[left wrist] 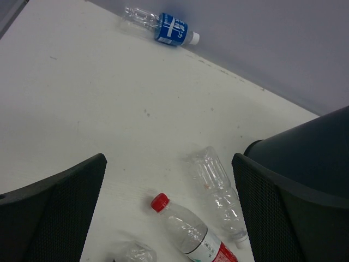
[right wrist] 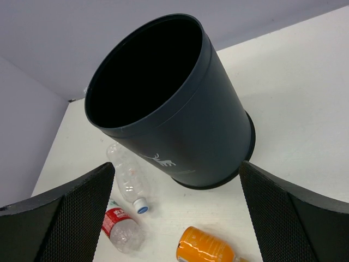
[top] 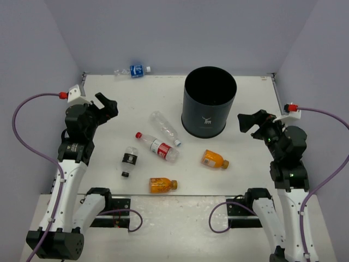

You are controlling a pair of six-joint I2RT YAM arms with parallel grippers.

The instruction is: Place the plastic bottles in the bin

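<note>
My left pincer (top: 107,105) and right pincer (top: 246,122) both gape, holding nothing. The bin (top: 206,112) stands upper centre. Five bottles (top: 163,148) lie loose mid-frame, and a blue-labelled bottle (top: 136,70) lies alone toward the upper left.

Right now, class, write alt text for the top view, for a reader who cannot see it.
Six plastic bottles lie on a white table by an upright black bin: blue-labelled bottle at the back wall; clear bottle, red-capped bottle, black-labelled bottle and two orange bottles nearer the arms. The left gripper and right gripper flank them, open and empty.
</note>
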